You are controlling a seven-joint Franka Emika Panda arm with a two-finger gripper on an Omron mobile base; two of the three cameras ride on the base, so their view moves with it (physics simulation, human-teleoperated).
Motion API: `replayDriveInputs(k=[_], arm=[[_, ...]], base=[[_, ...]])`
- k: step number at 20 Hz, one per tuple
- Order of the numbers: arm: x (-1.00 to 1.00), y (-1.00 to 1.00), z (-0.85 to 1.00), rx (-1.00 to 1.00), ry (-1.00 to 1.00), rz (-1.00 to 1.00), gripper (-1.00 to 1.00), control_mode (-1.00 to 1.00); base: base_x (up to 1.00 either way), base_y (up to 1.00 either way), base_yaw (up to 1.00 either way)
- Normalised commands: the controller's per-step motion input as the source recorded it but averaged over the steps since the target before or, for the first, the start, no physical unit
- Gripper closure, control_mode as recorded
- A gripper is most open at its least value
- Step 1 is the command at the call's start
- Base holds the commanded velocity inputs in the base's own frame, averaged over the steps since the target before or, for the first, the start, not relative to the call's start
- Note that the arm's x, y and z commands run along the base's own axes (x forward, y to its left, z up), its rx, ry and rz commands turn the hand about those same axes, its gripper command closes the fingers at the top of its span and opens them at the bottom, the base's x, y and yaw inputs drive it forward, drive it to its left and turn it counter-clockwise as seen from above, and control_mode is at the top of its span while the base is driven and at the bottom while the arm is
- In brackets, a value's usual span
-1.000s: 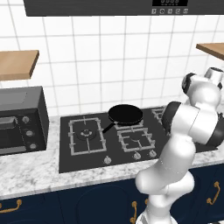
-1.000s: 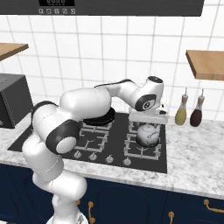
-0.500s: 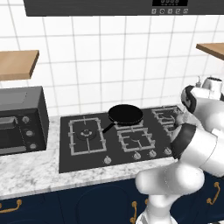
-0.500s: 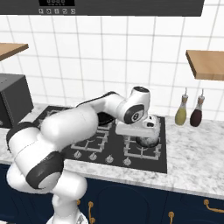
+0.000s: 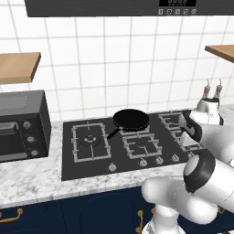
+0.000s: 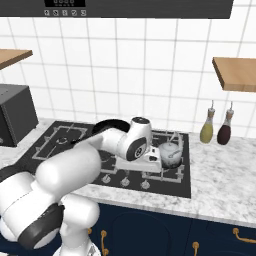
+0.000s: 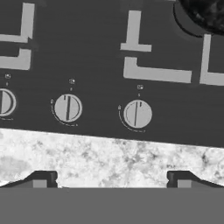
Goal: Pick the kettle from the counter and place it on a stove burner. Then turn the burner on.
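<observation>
The silver-grey kettle stands upright on the stove's right burner, free of the gripper. My gripper hangs low just front-left of it, pointing down over the front row of knobs. In the hand view the gripper is open, its two fingertips wide apart over the marbled counter, with nothing between them. Just beyond them lie three round knobs, one in the middle, one to its right. A dark rounded edge of the kettle shows in the top right corner.
A black frying pan sits on the rear middle burner. Two slim bottles stand on the counter right of the stove. A black toaster oven is at the far left. Wooden shelves hang on both sides, and a hood above.
The hand has dropped from above the kettle and come forward to the knob row. The kettle stays on the burner. The gripper stays open.
</observation>
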Motion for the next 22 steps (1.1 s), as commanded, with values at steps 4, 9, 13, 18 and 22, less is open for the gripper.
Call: replayDriveInputs(k=[4,9,13,18,22], arm=[[0.18,0.02,-0.15,0.01,0.15,0.00,-1.00,-1.00],[0.16,-0.10,-0.02,0.03,0.31,-0.01,-1.00,-1.00],[0.13,-0.30,-0.21,0.03,0.16,0.00,-1.00,-1.00],[0.00,-0.31,-0.20,0.05,0.05,0.00,-1.00,-1.00],[0.00,0.00,-0.10,0.00,0.00,0.00,-1.00,-1.00]], base=[[0.00,0.00,0.00],[0.00,0.00,0.00],[0.00,0.00,0.00],[0.00,0.00,0.00],[0.00,0.00,0.00]])
